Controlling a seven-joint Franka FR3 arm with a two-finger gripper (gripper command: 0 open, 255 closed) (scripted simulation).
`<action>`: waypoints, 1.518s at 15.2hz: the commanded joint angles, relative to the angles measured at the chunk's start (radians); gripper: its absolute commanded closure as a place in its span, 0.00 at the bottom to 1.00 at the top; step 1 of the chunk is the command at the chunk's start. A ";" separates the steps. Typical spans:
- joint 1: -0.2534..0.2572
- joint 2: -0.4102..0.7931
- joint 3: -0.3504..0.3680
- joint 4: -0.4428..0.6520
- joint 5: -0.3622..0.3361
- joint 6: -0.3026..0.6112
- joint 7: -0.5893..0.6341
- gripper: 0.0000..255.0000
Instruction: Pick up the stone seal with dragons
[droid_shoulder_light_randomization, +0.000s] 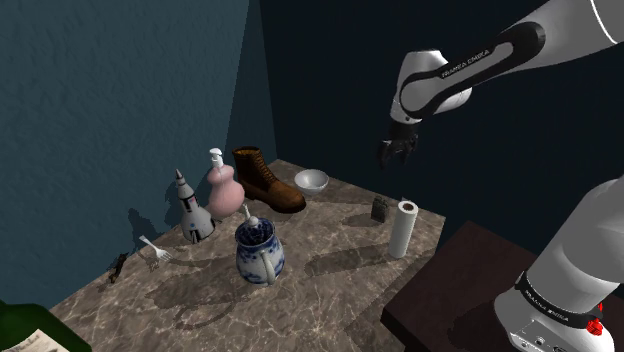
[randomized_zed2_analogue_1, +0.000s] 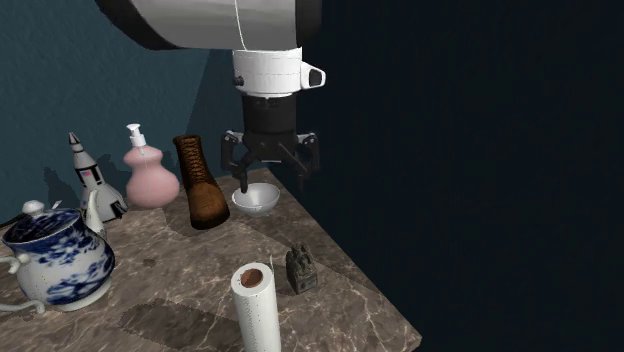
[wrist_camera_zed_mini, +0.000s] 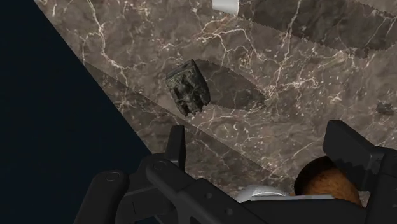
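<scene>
Well apart from raised gripper (randomized_zed2_analogue_1: 273, 181): stone seal (randomized_zed2_analogue_1: 301, 270), untouched.

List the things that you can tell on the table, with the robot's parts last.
table: 1, brown marble
paper roll: 1, white, upright
stone seal: 1, dark grey, near the table edge, beside the paper roll
boot: 1, brown, near the wall
bowl: 1, white, beside the boot
soap bottle: 1, pink, beside the boot
toy rocket: 1, grey and white, beside the soap bottle
fork: 1, pale, near the rocket
teapot: 1, blue and white, mid-table
arm: 1, white
hand: 1, black, open, above the table
</scene>
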 joint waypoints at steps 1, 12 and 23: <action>-0.006 0.074 -0.003 0.008 -0.010 0.058 0.000 0.00; -0.023 0.496 -0.027 0.158 -0.069 0.278 0.030 0.00; -0.027 0.670 -0.032 0.214 -0.073 0.387 0.035 0.00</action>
